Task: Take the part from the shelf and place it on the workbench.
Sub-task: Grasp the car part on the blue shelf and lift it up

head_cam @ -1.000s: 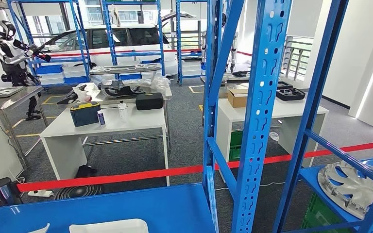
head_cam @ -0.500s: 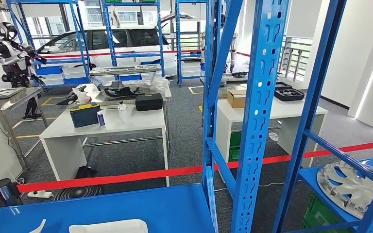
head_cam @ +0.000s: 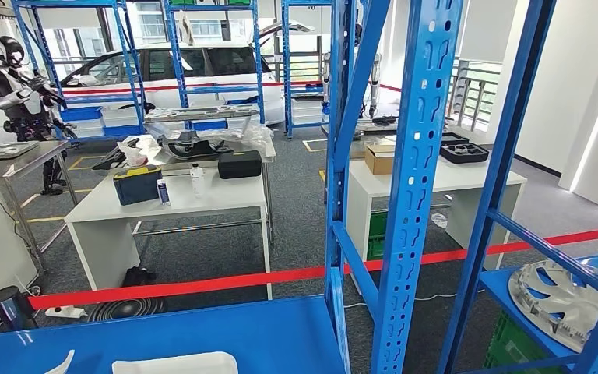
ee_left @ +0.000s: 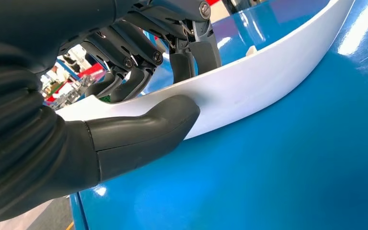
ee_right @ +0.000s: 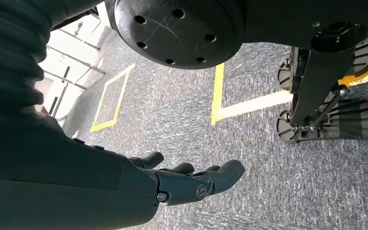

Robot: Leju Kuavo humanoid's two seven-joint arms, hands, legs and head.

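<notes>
Firmly, the left hand [ee_left: 148,91] pinches a long white curved plastic part [ee_left: 249,81] on the glossy blue shelf [ee_left: 268,167]; the right hand [ee_right: 182,179] hangs empty, fingers loosely extended.

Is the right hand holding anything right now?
No, in the right wrist view the right hand hangs over the grey carpet with its fingers extended around nothing.
</notes>
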